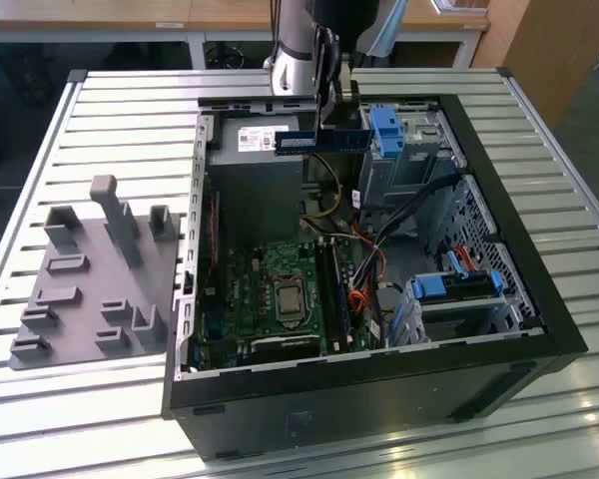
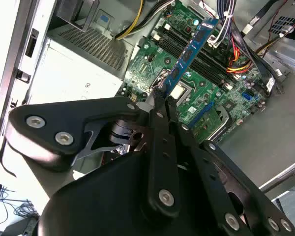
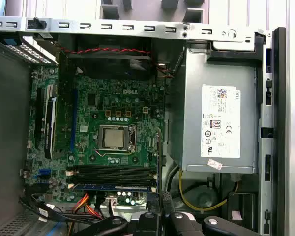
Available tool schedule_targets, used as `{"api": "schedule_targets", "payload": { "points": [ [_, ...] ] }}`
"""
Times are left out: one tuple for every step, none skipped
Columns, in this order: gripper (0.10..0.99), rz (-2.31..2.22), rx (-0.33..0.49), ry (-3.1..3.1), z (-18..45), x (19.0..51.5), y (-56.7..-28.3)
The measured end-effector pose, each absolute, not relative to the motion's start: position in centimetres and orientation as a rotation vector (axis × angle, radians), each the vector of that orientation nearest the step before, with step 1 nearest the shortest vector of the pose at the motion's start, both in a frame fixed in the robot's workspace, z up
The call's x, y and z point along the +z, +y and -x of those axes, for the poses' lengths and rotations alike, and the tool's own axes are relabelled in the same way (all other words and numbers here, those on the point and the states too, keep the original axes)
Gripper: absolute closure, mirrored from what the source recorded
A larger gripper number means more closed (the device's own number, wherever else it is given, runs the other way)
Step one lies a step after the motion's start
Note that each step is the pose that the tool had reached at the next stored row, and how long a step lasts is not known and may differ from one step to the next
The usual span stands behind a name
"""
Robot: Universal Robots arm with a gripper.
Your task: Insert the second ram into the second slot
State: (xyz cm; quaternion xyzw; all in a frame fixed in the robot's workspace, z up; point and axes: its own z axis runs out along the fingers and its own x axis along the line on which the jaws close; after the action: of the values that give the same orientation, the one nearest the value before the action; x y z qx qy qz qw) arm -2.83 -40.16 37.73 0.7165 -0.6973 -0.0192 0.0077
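The second ram [image 1: 322, 140] is a thin blue board with a white label. It hangs level above the open computer case [image 1: 539, 299], near the power supply, with my gripper [image 1: 329, 112] shut on its upper edge. In the second wrist view the ram [image 2: 189, 51] sticks out from the gripper [image 2: 160, 94] over the green motherboard [image 2: 152, 54]. In the first wrist view it shows edge-on as a thin line [image 3: 159, 157] above the gripper [image 3: 160, 209]. The dark memory slots [image 3: 113, 172] lie beside the processor, apart from the held ram. One blue stick [image 3: 113, 187] sits in the outermost slot.
A grey power supply [image 3: 219, 123] fills the case corner beside the ram. Blue drive brackets [image 1: 387, 135] and orange and black cables [image 1: 364, 289] crowd the exterior view's right of the case. A grey fixture plate [image 1: 90, 284] with upright pegs lies on the slatted table at the exterior view's left.
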Motion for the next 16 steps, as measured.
{"api": "schedule_targets", "payload": {
  "points": [
    [0.949,-2.24,-0.06,-2.18,2.83,37.73,-40.16],
    [0.949,-2.24,-0.06,-2.18,2.83,37.73,-40.16],
    [0.949,-2.24,-0.06,-2.18,2.83,37.73,-40.16],
    [0.949,-2.24,-0.06,-2.18,2.83,37.73,-40.16],
    [0.949,-2.24,-0.06,-2.18,2.83,37.74,-40.18],
    [0.949,-2.24,-0.06,-2.18,2.83,37.74,-40.2],
    [0.949,-2.24,-0.06,-2.18,2.83,37.73,-40.23],
    [0.949,-2.24,-0.06,-2.18,2.83,37.73,-40.24],
    [0.949,-2.24,-0.06,-2.18,2.83,37.73,-40.27],
    [0.949,-2.24,-0.06,-2.18,2.83,37.74,-40.29],
    [0.949,-2.24,-0.06,-2.18,2.83,37.73,-40.32],
    [0.949,-2.24,-0.06,-2.18,2.83,37.73,-40.34],
    [0.949,-2.24,-0.06,-2.18,2.83,37.73,-40.36],
    [0.949,-2.24,-0.06,-2.18,2.83,37.73,-40.38],
    [0.949,-2.24,-0.06,-2.18,2.83,37.73,-40.4],
    [0.949,-2.24,-0.06,-2.18,2.83,37.73,-40.43]
  ]
}}
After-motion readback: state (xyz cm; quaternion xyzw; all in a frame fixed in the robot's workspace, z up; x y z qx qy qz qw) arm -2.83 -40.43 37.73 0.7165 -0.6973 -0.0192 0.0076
